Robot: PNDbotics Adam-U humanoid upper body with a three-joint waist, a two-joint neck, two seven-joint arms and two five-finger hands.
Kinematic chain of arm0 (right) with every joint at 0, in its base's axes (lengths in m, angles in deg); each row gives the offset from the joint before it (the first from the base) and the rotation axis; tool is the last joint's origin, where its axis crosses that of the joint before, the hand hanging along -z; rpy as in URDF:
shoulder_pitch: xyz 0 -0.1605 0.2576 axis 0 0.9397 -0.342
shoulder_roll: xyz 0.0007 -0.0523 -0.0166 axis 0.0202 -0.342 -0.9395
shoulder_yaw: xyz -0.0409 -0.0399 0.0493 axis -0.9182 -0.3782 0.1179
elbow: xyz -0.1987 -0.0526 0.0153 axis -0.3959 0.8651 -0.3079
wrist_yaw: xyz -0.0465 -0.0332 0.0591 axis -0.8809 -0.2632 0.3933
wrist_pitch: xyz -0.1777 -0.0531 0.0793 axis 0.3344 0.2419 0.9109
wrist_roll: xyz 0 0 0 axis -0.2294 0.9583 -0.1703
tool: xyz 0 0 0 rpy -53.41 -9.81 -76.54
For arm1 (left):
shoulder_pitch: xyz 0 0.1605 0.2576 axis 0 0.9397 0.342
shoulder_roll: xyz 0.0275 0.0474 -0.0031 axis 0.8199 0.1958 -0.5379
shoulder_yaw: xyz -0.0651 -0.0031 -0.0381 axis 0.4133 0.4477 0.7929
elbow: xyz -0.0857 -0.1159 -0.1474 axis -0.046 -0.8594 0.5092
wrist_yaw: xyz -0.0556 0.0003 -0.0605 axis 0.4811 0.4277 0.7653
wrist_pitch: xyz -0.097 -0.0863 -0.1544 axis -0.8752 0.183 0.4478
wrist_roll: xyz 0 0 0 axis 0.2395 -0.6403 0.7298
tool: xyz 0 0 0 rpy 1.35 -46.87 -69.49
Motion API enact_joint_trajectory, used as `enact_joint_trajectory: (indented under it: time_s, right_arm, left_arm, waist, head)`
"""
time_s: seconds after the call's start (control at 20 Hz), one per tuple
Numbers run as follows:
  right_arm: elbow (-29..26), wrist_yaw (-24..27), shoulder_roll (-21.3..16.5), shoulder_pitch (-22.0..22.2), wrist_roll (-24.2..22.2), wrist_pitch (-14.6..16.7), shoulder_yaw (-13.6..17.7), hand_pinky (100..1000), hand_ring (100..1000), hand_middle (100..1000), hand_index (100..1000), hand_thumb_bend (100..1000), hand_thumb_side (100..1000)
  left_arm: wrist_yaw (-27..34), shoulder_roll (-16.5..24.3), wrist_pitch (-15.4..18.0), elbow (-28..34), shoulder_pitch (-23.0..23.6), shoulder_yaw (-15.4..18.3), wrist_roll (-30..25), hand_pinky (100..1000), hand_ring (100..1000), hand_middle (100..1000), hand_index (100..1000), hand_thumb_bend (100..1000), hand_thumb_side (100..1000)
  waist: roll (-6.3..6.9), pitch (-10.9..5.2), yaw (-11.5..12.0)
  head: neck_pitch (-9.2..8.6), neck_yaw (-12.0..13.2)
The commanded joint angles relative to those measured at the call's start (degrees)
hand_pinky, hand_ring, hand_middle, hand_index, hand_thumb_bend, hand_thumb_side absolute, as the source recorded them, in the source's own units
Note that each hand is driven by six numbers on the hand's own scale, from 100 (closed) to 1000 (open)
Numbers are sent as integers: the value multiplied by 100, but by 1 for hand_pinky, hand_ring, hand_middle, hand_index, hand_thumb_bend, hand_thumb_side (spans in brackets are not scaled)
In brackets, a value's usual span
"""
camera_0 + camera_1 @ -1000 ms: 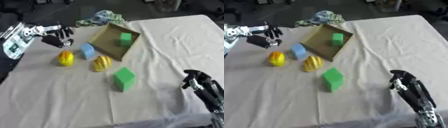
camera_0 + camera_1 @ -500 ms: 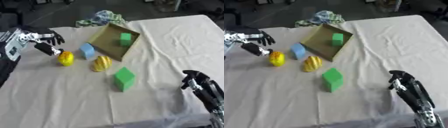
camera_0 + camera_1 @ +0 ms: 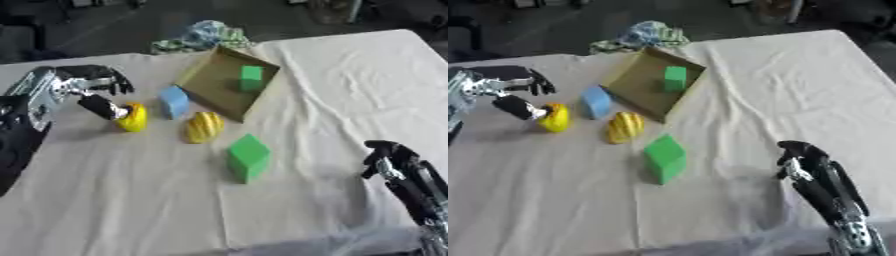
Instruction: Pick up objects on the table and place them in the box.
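A: Right hand?
B: Right hand [image 3: 389,156] sits near the right edge, low in the scene, arm coming up from the bottom right corner. Black, fingers curled in, holding nothing, well apart from every object.

A: Surface?
B: Table [image 3: 350,75] under a white cloth, wrinkled, soft folds.

A: Nearest object?
B: Green block [image 3: 248,156], matte, sharp-edged, standing on the cloth mid-table, tilted a bit. Nothing touches it.

A: Next back?
B: Striped yellow ball [image 3: 204,126], oval, ribbed orange-yellow, just near of the box corner. Left of it a plain yellow ball [image 3: 134,117], smooth, rounded. Between and slightly far of them a blue block [image 3: 174,102], pale, matte, close by the box's left wall.

A: Left hand?
B: Left hand [image 3: 92,87] comes in from the left edge, forearm silver and black, wrist level. Fingers spread and arched over the far left of the yellow ball; thumb points down to the right, its tip at the ball's left side, touching or just beside it, cannot tell. Not closed round it.

A: Box?
B: Box [image 3: 207,90] is brown cardboard, shallow, open, lying flat on the table, far of the balls. A small green cube [image 3: 251,78] lies inside at its far right.

A: Beyond that?
B: Crumpled cloth [image 3: 200,37], blue-green and white, at the table's far edge behind the box.
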Motion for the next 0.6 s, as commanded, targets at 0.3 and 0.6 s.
enact_joint_trajectory:
  time_s: [0.3,0.6]
  right_arm:
    - [-68,19,-33,-47,15,1,29,501,422,480,743,100,542]
    - [-66,10,-36,-42,26,3,41,501,422,480,743,100,540]
  left_arm:
    - [-887,-70,429,-98,-32,270,20,660,569,562,721,179,347]
    - [-529,11,669,517,-79,485,563,556,420,387,581,100,275]
  waist:
    - [-98,-57,9]
    - [-95,-58,14]
  head:
    - [-20,-34]
    - [-20,-63]
